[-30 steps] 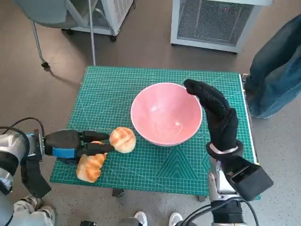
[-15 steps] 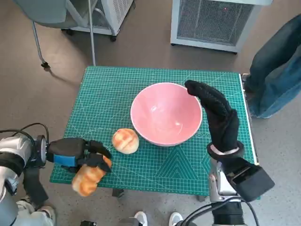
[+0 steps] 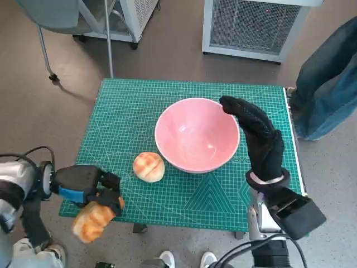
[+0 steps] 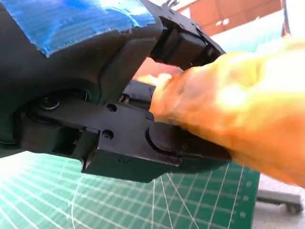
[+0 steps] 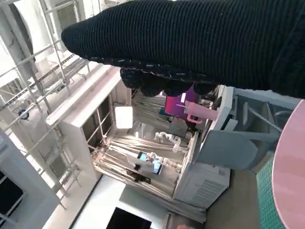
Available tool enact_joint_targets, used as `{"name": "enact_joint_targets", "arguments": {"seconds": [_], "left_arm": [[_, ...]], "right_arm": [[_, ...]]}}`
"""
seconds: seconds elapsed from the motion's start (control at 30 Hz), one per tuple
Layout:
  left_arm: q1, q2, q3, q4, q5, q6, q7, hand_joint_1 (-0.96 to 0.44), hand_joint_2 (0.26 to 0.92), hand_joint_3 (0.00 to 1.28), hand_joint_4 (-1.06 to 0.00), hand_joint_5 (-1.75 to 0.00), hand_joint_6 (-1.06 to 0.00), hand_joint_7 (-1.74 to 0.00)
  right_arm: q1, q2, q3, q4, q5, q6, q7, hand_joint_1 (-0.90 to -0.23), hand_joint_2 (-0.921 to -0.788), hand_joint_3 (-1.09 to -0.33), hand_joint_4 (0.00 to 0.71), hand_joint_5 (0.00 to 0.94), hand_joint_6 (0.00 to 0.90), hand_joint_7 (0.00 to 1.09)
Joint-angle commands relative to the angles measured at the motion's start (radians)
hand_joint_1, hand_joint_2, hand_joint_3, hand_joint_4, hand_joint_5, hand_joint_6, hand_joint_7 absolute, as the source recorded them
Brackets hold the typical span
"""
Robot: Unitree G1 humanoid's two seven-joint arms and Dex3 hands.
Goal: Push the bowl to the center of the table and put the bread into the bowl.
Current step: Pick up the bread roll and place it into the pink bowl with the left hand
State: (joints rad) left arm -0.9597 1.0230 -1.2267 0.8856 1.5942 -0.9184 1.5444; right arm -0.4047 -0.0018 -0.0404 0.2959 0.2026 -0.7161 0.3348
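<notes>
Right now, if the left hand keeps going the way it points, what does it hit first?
Likely the round bun on the mat: the left hand, holding a bread roll, points toward it, with the pink bowl beyond. Height is unclear, so it may pass over.

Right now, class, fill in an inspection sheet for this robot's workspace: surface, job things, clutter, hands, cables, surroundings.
Surface: green gridded cutting mat covering the small table.
Job things: round pink bowl stands empty near the mat's middle; a round scored bread bun lies on the mat beside the bowl; an elongated golden bread roll is held at the mat's near left edge.
Clutter: nothing seen.
Hands: blue-taped black left hand grips the roll; black knitted-glove right hand is raised above the bowl's right side, holding nothing.
Cables: black cable loops by the left forearm.
Surroundings: grey floor, white vented cabinet, chair legs, a person's jeans-clad leg.
</notes>
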Motion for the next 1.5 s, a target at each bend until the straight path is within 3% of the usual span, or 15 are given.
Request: {"name": "enact_joint_targets", "arguments": {"seconds": [0.03, 0.23, 0.4, 0.43, 0.6, 0.8, 0.9, 1.13, 1.5], "left_arm": [[-0.075, 0.063, 0.105, -0.105, -0.052, -0.045, 0.07, 0.0, 0.909, 0.0, -0.85, -0.92, -0.67, -1.19], [-0.159, 0.045, 0.256, -0.13, -0.156, -0.114, 0.016, 0.0, 0.899, 0.0, -0.89, -0.86, -0.67, -1.19], [-0.224, -0.022, 0.372, -0.082, -0.258, -0.126, -0.083, 0.0, 0.916, 0.02, -0.84, -0.93, -0.61, -1.24], [-0.241, -0.043, 0.392, -0.065, -0.279, -0.12, -0.108, 0.0, 0.917, 0.05, -0.79, -1.0, -0.57, -1.27], [-0.31, -0.144, 0.451, 0.007, -0.331, -0.075, -0.203, 0.0, 0.92, 0.07, -0.76, -1.03, -0.55, -1.29], [-0.383, -0.275, 0.479, 0.099, -0.375, -0.004, -0.349, 0.0, 0.92, 0.09, -0.75, -1.05, -0.52, -1.32], [-0.413, -0.335, 0.492, 0.134, -0.419, -0.005, -0.469, 0.0, 0.921, 0.07, -0.78, -1.02, -0.54, -1.29], [-0.453, -0.45, 0.492, 0.196, -0.453, 0.039, -0.651, 0.0, 0.92, 0.03, -0.81, -0.98, -0.59, -1.24], [-0.471, -0.583, 0.4, 0.294, -0.379, 0.167, -0.695, 0.0, 0.918, 0.01, -0.84, -0.9, -0.62, -1.25]], "right_arm": [[0.009, -0.005, -0.005, 0.024, 0.016, 0.015, 0.003, -0.616, -0.921, -0.813, 0.227, 0.003, -0.001, 0.61], [0.001, -0.009, -0.01, 0.039, 0.028, 0.011, 0.013, -0.616, -0.921, -0.812, 0.227, 0.002, -0.001, 0.61], [-0.007, -0.016, -0.014, 0.05, 0.04, 0.011, 0.023, -0.616, -0.921, -0.814, 0.226, 0.002, -0.001, 0.61], [-0.008, -0.017, -0.015, 0.052, 0.042, 0.01, 0.025, -0.616, -0.921, -0.814, 0.226, 0.002, -0.001, 0.61], [-0.015, -0.024, -0.019, 0.06, 0.053, 0.008, 0.037, -0.615, -0.921, -0.813, 0.226, 0.002, -0.001, 0.61], [-0.009, -0.031, -0.021, 0.043, 0.057, 0.013, 0.044, -0.61, -0.921, -0.816, 0.224, 0.001, -0.001, 0.61], [-0.007, -0.037, -0.024, 0.036, 0.065, 0.016, 0.049, -0.609, -0.921, -0.819, 0.221, 0.0, -0.001, 0.61], [0.001, -0.046, -0.025, 0.02, 0.074, 0.021, 0.053, -0.615, -0.921, -0.825, 0.212, 0.0, -0.001, 0.61], [0.017, -0.053, -0.029, -0.009, 0.077, 0.034, 0.048, -0.628, -0.921, -0.824, 0.206, 0.0, -0.001, 0.6]]}}
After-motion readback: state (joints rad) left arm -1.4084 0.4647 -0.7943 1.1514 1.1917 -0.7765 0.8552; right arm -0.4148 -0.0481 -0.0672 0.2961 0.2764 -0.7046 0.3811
